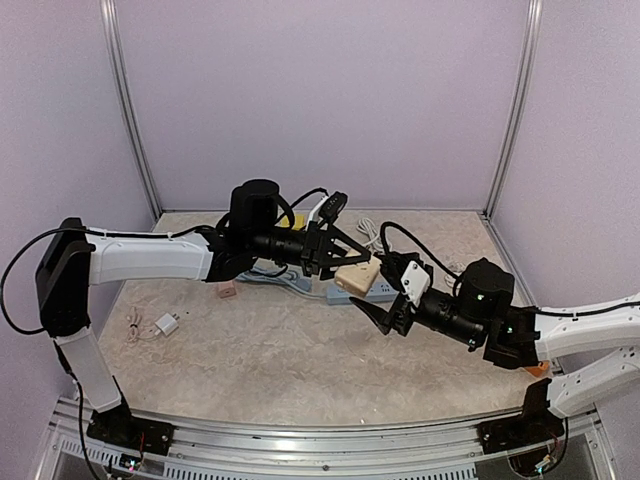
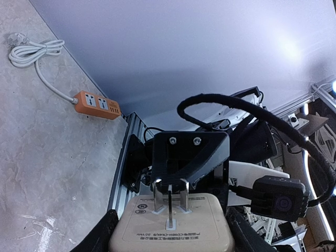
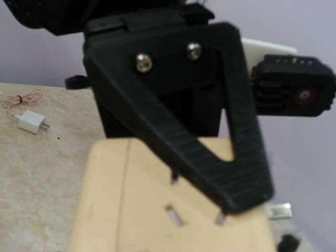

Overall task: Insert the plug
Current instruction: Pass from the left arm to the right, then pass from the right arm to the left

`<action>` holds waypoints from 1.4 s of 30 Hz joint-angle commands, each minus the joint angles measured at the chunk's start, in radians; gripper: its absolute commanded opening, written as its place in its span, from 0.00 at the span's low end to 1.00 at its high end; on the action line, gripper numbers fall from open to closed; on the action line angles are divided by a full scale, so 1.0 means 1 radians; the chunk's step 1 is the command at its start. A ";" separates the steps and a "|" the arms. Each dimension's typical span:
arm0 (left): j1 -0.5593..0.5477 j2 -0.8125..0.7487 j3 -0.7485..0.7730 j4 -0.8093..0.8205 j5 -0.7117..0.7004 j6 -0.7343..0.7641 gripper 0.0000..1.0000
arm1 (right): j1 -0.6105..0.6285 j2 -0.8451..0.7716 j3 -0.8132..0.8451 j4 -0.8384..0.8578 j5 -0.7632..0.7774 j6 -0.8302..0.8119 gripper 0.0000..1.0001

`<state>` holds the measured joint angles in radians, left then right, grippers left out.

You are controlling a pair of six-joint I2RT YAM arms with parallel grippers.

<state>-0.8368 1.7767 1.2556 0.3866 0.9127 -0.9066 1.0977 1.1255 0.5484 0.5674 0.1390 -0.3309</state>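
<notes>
left gripper (image 1: 347,268) extended, clamps plug (image 1: 360,279) | right gripper (image 1: 388,295) faces it, agape

Soft, even light fills the top view, shadows faint. Close up, the right wrist view blurs the cream plastic plug block (image 3: 131,210) and a black ribbed finger (image 3: 210,157). Glare whitens the lilac wall panel (image 2: 283,50).

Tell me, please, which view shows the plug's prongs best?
The left wrist view: all three prongs stand sharp on the plug. The right wrist view is blurred, with a black finger across the plug's slots. The top view shows only a small beige block, no prongs.
</notes>
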 commanded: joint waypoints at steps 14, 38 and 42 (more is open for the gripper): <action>0.002 -0.036 0.033 -0.046 -0.022 0.092 0.99 | 0.007 -0.029 -0.007 0.030 -0.064 0.119 0.21; -0.039 -0.520 -0.340 -0.130 -0.299 1.656 0.99 | -0.040 -0.196 0.193 -0.359 -0.504 0.786 0.26; -0.041 -0.510 -0.319 -0.232 -0.142 1.771 0.99 | -0.065 -0.203 0.194 -0.365 -0.578 0.858 0.27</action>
<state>-0.8677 1.2621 0.9005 0.2859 0.5972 0.6624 1.0595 0.9436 0.7124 0.2150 -0.3183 0.4137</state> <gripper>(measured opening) 0.990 0.547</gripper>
